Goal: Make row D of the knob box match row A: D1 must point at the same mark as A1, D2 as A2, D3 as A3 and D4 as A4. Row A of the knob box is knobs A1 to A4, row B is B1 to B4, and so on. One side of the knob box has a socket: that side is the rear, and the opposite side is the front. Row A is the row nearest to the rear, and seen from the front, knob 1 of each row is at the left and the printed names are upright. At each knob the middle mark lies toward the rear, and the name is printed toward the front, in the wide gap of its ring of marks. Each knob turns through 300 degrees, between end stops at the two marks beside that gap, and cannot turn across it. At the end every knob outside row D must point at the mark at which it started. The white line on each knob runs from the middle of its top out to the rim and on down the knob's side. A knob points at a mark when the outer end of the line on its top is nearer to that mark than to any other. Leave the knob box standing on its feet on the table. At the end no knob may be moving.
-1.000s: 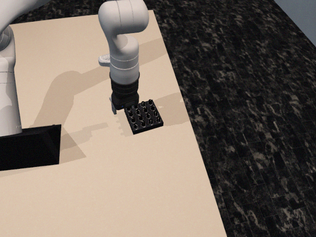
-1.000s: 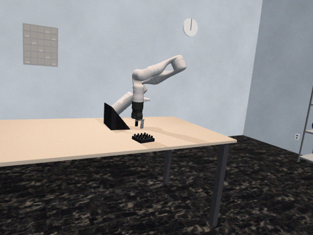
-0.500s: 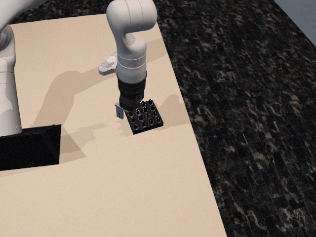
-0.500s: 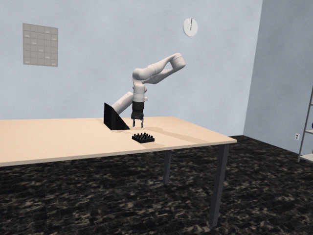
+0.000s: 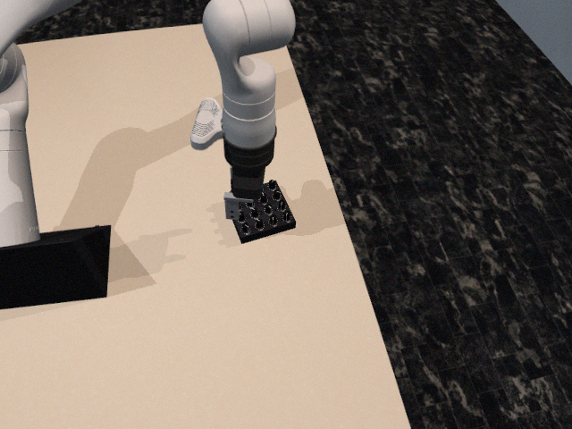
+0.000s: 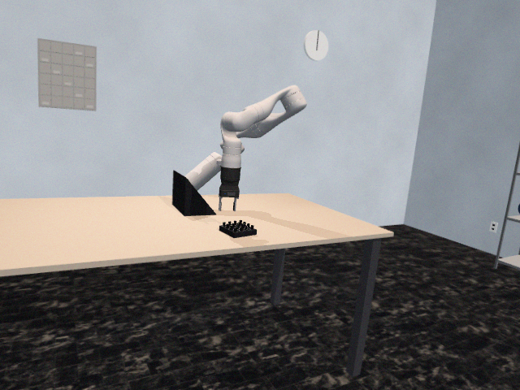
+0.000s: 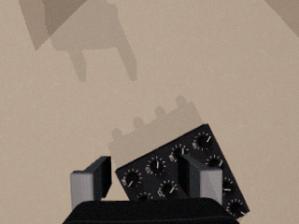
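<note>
Fingers at the lower edge of the wrist frame stand fully spread, pinching nothing; you can judge the gripper (image 7: pixel 149 181) is staged to straddle one knob; beyond them the knob box (image 7: pixel 187 168) sits tilted at lower right on the table (image 7: pixel 187 56), well below the fingertips.

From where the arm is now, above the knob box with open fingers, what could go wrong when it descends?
1. In the wrist view one of the fingers already overlaps the knob box, the other lies beside it over the table; a straight descent may strike a wrong knob.
2. The knobs stand close together, so the open gripper may bump a neighbour.
3. The marks are too small to read, so alignment is uncertain.
</note>
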`<state>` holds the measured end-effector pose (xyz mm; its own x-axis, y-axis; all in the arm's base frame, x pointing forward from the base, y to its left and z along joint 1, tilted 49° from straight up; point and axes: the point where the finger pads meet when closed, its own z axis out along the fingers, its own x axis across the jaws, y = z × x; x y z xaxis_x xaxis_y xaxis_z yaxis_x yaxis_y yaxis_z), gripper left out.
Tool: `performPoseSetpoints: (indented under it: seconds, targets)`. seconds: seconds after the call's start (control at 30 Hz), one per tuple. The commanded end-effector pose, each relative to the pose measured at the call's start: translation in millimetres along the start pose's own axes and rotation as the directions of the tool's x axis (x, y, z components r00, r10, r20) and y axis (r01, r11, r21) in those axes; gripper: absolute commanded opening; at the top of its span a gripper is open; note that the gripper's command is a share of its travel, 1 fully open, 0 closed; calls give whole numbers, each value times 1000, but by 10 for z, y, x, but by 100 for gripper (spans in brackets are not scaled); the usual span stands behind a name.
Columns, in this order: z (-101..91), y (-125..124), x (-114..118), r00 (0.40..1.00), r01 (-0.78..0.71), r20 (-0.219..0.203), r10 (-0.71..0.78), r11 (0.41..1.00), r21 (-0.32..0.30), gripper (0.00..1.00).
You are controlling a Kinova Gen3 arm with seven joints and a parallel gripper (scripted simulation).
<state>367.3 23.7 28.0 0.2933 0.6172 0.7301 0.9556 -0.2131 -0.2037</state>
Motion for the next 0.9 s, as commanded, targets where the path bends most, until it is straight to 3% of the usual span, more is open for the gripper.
performPoseSetpoints:
  seconds: [0.0,0.47,0.87]
  targets:
    - [-45,44,-51,998,65,8,-65,998,-12,100]
    - [-84,165,-95,959,284,17,-284,958,-23,100]
    - [-98,208,-108,934,357,21,-357,934,-26,100]
